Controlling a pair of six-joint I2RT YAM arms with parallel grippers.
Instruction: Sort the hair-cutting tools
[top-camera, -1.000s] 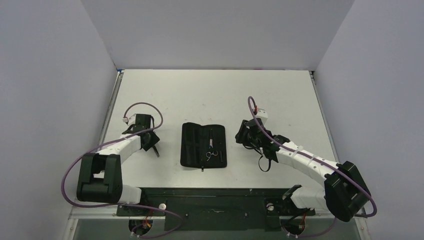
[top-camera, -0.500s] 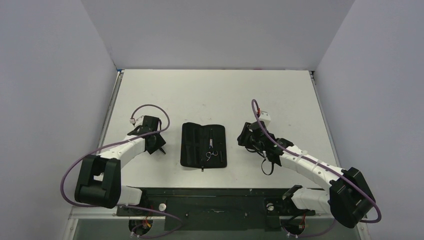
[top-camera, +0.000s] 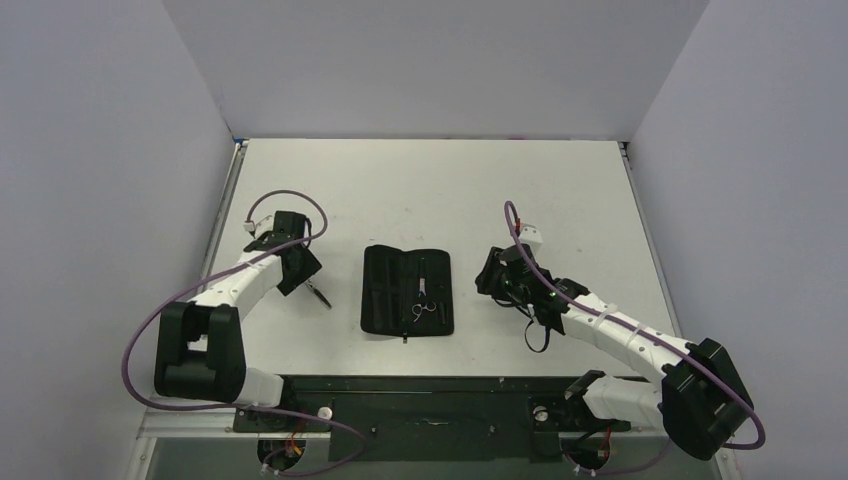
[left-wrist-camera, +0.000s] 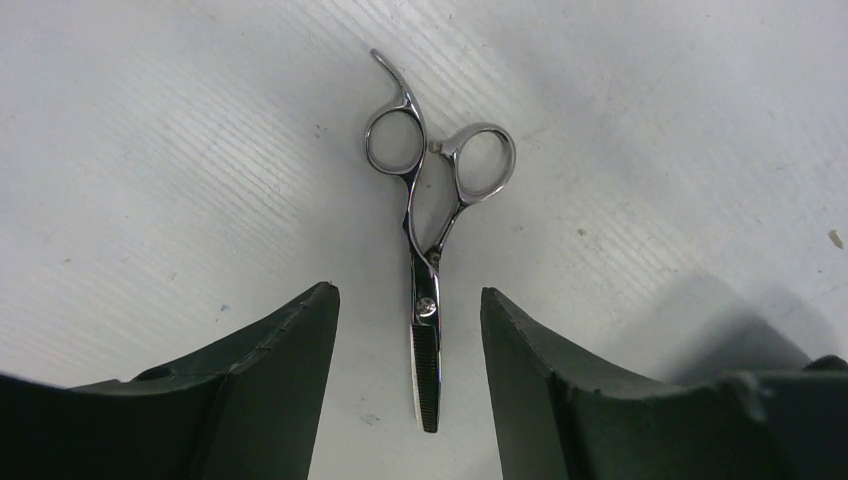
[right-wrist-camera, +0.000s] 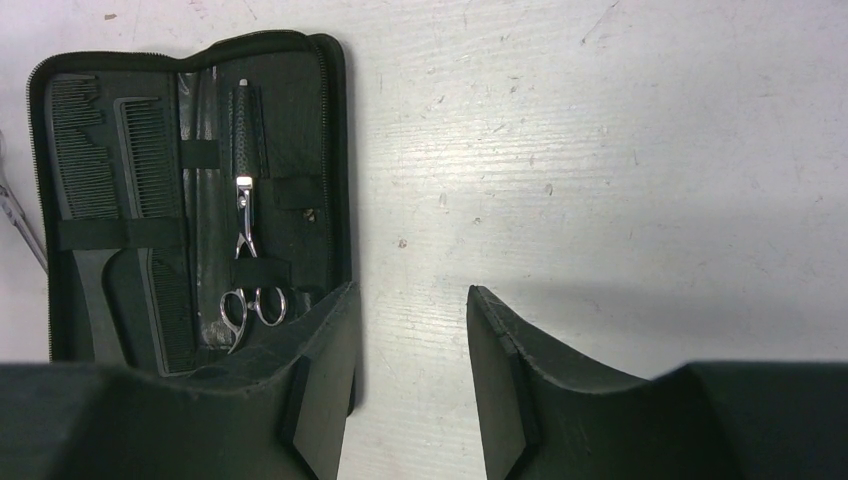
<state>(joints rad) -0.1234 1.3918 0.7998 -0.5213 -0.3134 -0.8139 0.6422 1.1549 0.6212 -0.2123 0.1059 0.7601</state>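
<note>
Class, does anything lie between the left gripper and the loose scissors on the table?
Nothing visible does. The scissors lie flat on the bare table, directly between the open fingers of the left gripper, touching neither.

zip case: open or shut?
Open: the case lies spread flat on the table, with combs and scissors strapped inside.

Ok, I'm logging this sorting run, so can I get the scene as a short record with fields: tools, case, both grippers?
loose scissors: flat on the table, left of the case, blades closed
case: open flat, mid-table
in case: two combs and second scissors, under straps
left gripper: open, a finger either side of the loose scissors, not gripping
right gripper: open, empty, bare table between fingers
</note>
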